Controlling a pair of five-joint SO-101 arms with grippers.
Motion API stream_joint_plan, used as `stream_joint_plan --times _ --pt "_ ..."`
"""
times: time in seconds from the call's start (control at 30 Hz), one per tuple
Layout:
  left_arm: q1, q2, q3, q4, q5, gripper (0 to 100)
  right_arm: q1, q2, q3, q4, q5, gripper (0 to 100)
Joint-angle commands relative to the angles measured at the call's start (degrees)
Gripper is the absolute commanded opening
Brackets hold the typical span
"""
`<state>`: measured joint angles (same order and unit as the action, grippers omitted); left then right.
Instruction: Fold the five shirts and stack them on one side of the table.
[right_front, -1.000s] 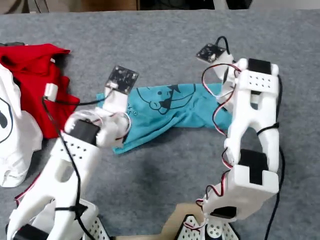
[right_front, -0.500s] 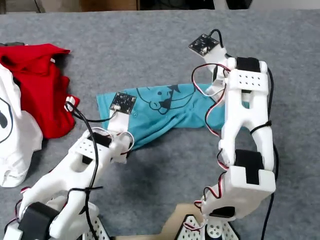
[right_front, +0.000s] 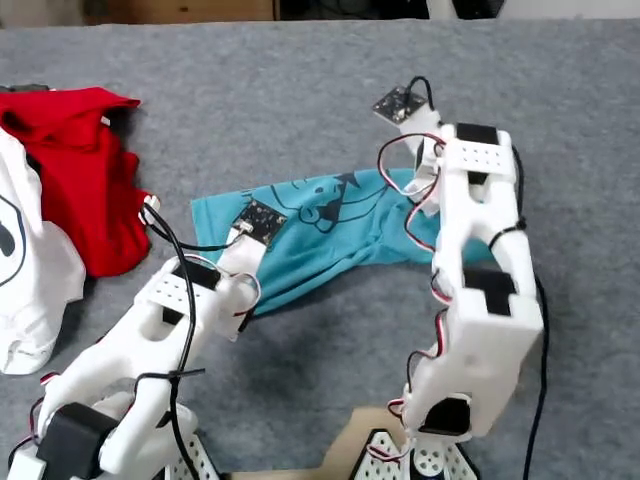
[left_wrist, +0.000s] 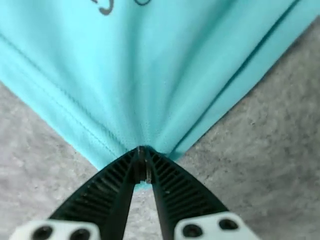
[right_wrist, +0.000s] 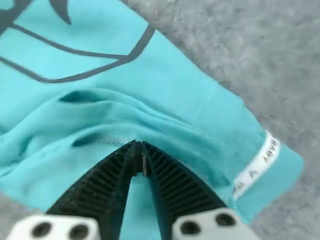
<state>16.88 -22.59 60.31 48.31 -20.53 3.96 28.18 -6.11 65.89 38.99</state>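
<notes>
Nearest the arms' bases, the left gripper (left_wrist: 144, 152) is pinching the near hem of the teal shirt (right_front: 330, 225), its jaws pressed together on a gathered bit of fabric that is fanning out in taut creases from the tips. The right gripper (right_wrist: 138, 147) is gripping a raised fold of the same shirt on its right side, jaws closed on the cloth, with a white label (right_wrist: 257, 165) showing at the shirt's edge nearby. The teal shirt is lying stretched between the two grippers across the middle of the grey table (right_front: 300, 90), printed side up. Off to the left, a white shirt (right_front: 25, 270) is lying crumpled at the table's edge, and a red shirt (right_front: 75, 170) is lying bunched just beyond it, touching it.
</notes>
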Motion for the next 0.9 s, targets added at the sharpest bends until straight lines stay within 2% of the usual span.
stream_joint_plan --times 0.0,0.07,0.23,0.4,0.53,0.73,0.87 --pt "-2.4 0.2 -1.1 1.1 -4.1 2 -0.2 7.0 -8.0 -0.5 -0.6 0.5" --pt "-3.3 0.2 -1.0 1.1 -6.2 2 -0.1 10.9 -12.5 0.7 -0.6 0.5" --pt "-3.0 -0.2 -0.2 1.1 -8.6 2 -0.3 12.1 -26.5 12.4 -0.3 0.5" --pt "-2.9 -0.3 -2.5 1.8 -7.8 2 -0.2 9.0 -38.9 25.9 1.0 0.5" --pt "-2.8 -0.3 -10.3 6.7 -3.3 2 -0.7 7.2 -44.4 34.6 2.6 0.5" --pt "-4.1 -0.3 -26.4 11.9 2.8 2 -0.7 5.1 -40.9 36.2 0.7 0.5" --pt "-8.2 2.1 -30.0 5.8 6.2 2 -0.4 2.8 -37.9 35.2 -1.8 0.5"
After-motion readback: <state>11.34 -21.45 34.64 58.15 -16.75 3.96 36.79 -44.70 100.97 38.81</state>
